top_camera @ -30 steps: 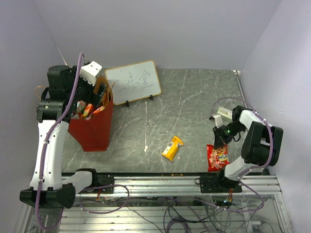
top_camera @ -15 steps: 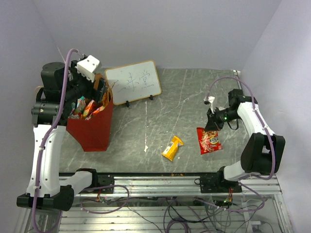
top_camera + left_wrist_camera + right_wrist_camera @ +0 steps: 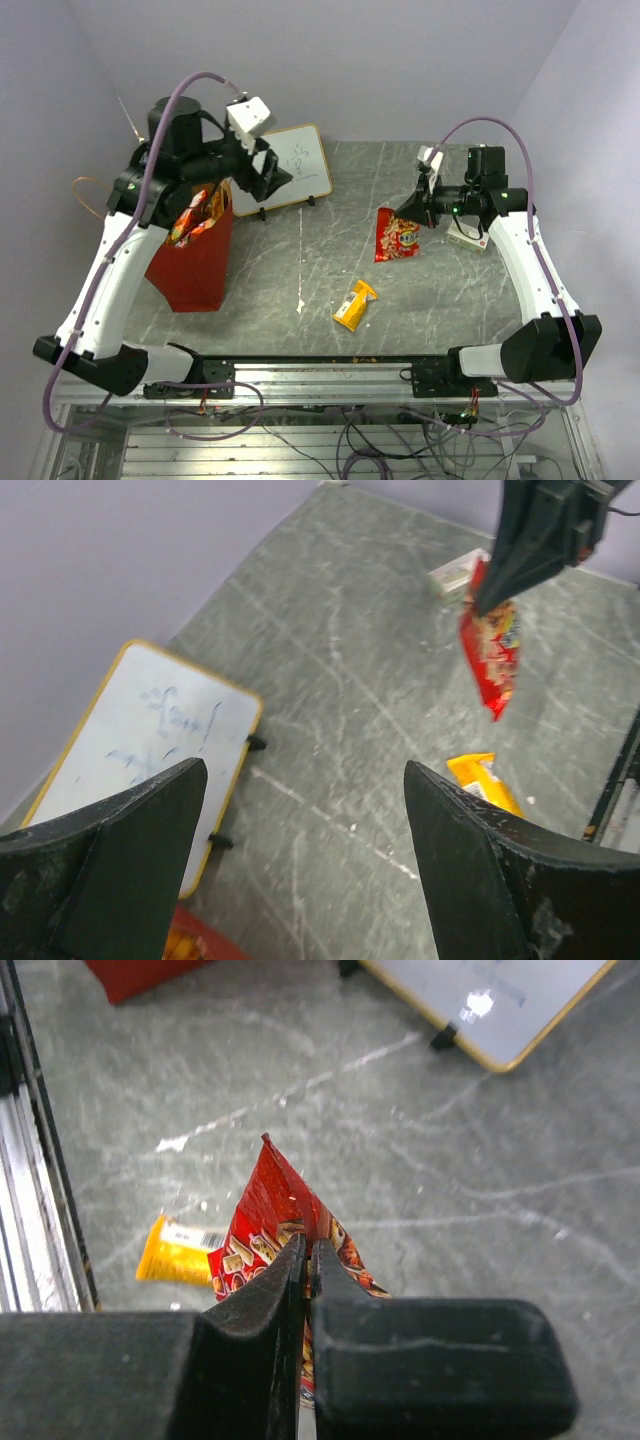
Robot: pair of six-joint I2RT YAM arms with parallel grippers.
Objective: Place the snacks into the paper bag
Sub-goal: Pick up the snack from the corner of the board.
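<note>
1. Clenched shut in the right gripper (image 3: 402, 211): red snack packet (image 3: 397, 238), pinched at its top edge, dangling in the air over the grey table (image 3: 330, 250), right of centre.
2. In the right wrist view, fingers (image 3: 250, 1320) pressed flat together on the packet's upper corner, no gap between them.
3. Spread wide, grasping nothing: left gripper (image 3: 272, 178), raised off the table, overlapping the left edge of the whiteboard (image 3: 300, 165) in the overhead view, just up and right of the paper bag (image 3: 195, 265).
4. In the left wrist view, only bare table, whiteboard and far-off packets between the open fingers (image 3: 120, 850).
5. Upright at the left side of the table: the paper bag, red outside, mouth open, several colourful packets (image 3: 193, 212) poking out of the top. Thin loop handle (image 3: 85, 185) off to its left.
6. Flat on the table near the front middle: yellow packet (image 3: 354, 305), well apart from the bag, below and left of the hanging red one.
7. On the table under the right arm, just right of the red packet: small white box (image 3: 465, 238).
8. Not in the bag yet: red packet and yellow packet.
</note>
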